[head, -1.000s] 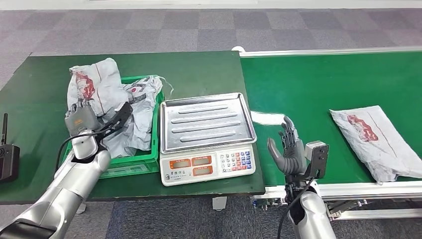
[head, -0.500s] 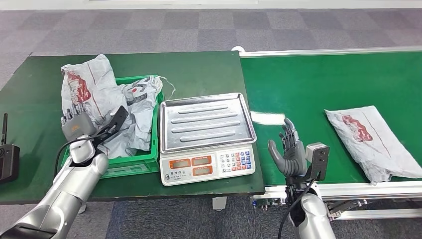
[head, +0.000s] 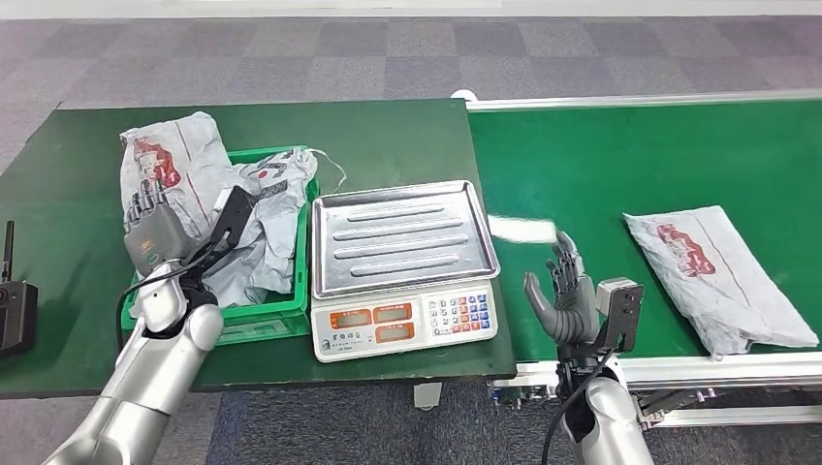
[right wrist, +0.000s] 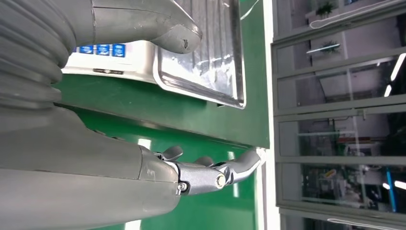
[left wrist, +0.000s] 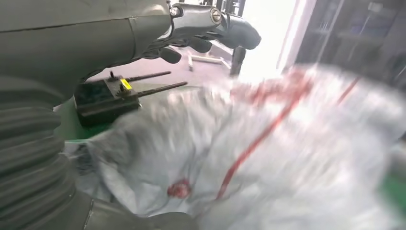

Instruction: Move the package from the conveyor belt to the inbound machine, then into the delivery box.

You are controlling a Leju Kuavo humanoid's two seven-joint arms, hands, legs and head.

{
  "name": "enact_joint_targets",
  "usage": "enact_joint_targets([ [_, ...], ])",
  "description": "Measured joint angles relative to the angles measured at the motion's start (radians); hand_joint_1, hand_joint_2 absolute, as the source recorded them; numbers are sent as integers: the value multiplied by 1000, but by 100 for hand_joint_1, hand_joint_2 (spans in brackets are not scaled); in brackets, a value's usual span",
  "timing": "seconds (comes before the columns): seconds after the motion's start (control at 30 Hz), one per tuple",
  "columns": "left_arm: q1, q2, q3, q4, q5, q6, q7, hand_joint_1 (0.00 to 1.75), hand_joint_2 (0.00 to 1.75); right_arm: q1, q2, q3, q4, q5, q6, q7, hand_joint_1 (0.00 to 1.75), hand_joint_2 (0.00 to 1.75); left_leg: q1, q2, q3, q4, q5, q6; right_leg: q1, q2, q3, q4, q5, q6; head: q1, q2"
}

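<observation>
One grey package with red print (head: pixel 712 271) lies flat on the green conveyor belt (head: pixel 601 165), to the right of my right hand (head: pixel 567 295). That hand stands open and upright at the belt's near edge, holding nothing. A second grey package (head: pixel 165 165) is draped over the far left corner of the green delivery box (head: pixel 257 320), which holds other crumpled bags. My left hand (head: pixel 150 223) is just in front of this package with its fingers straight and apart. The left wrist view shows the package (left wrist: pixel 268 153) blurred close beyond the fingers (left wrist: pixel 215 28). The scale (head: pixel 402 325) has an empty steel tray (head: pixel 402 237).
A black handset with an antenna (head: pixel 15 310) sits at the table's left edge, and appears as a black device (left wrist: pixel 103 98) in the left wrist view. The scale's tray edge (right wrist: pixel 210 52) lies close beside my right hand. Grey carpet lies beyond the table.
The package at the box shifted left over the box's corner, and my left hand then rose slightly. The package on the belt drifted left toward my right hand, which stayed still.
</observation>
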Motion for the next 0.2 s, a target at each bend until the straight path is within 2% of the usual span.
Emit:
enact_joint_targets([
  [0.1, 82, -30, 5, -146, 37, 89, 0, 0, 175, 19, 1, 0, -11, -1, -5, 1, 0, 175, 0, 0, 0, 0, -1, 0, 0, 0, 0, 0, 0, 0, 0, 0],
  [0.2, 151, -59, 5, -260, 104, 131, 0, 0, 175, 26, 1, 0, -14, -1, -7, 0, 0, 175, 0, 0, 0, 0, -1, 0, 0, 0, 0, 0, -1, 0, 0, 0],
])
